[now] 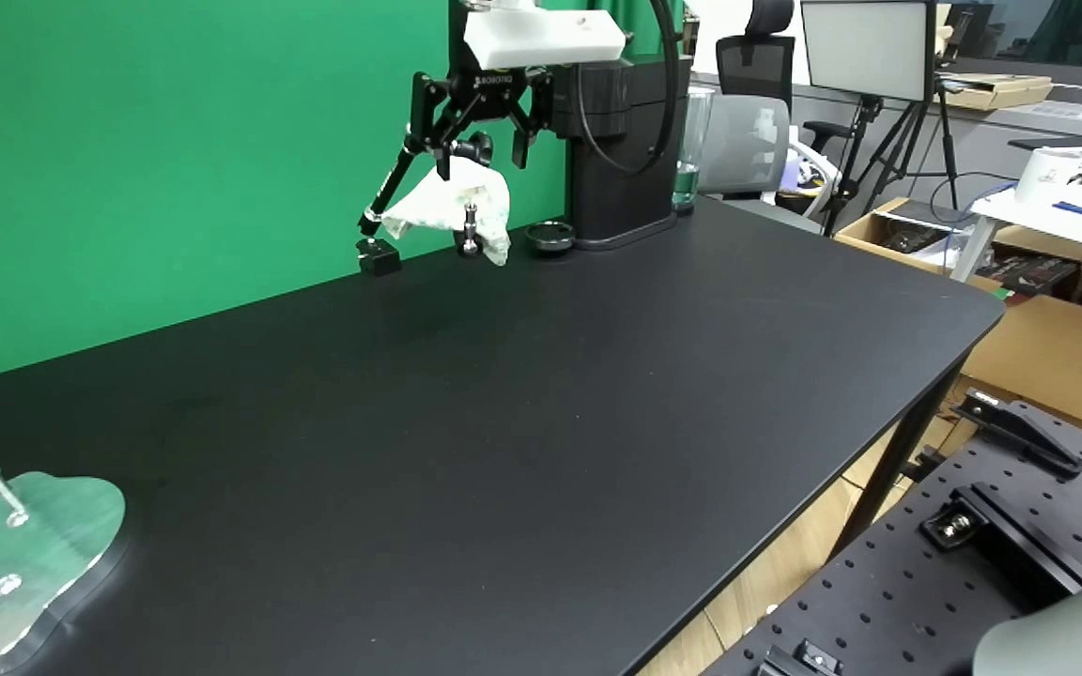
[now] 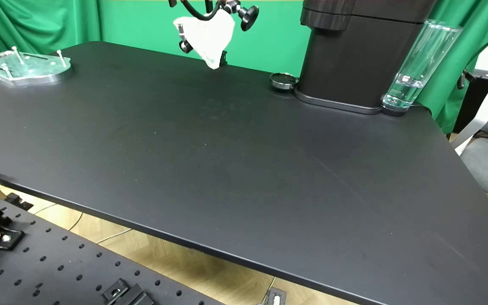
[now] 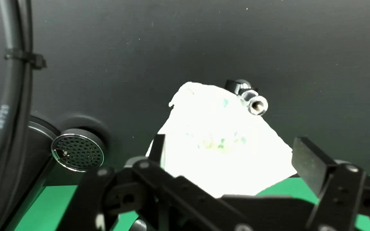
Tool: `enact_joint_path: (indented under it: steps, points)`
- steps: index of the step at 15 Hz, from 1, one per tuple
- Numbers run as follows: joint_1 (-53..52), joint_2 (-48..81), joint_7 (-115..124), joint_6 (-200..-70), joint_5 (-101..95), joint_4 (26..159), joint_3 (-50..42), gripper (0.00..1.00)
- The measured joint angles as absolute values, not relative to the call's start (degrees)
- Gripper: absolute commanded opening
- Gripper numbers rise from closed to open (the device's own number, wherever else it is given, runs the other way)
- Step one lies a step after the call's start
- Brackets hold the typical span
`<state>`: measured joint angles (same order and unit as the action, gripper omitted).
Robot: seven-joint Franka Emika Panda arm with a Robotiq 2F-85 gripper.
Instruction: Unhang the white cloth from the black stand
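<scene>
The white cloth (image 1: 452,199) hangs draped over the black stand (image 1: 391,188) near the green wall. It also hangs in an exterior view (image 2: 211,36), with the stand's knob (image 2: 248,18) beside it. My gripper (image 1: 482,163) points down just above the cloth, with its fingers apart. In the wrist view, the open gripper (image 3: 230,144) has the cloth (image 3: 223,128) spread below and between its fingers, with faint coloured marks on it. I cannot tell whether a finger touches it. A metal end of the stand (image 3: 257,105) sticks out past the cloth. Most of the stand's upper bar is hidden.
A tall black machine (image 1: 611,160) stands close beside the gripper, with a clear water tank (image 2: 417,67). A round black grate (image 3: 77,152) sits at its foot. A transparent plate with pegs (image 1: 53,535) lies on the black table (image 1: 550,404). Cables (image 3: 14,80) hang by the wrist.
</scene>
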<state>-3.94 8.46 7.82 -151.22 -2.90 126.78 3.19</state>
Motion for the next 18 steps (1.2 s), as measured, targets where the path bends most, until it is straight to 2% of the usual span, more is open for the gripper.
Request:
enact_joint_path:
  steps: [7, 18]
  points:
    - [-3.99, 8.86, 8.66, -151.24, -3.81, 126.83, 2.85, 1.0]
    - [-4.07, 18.01, 10.05, -153.36, -2.4, 123.42, 0.59, 1.0]
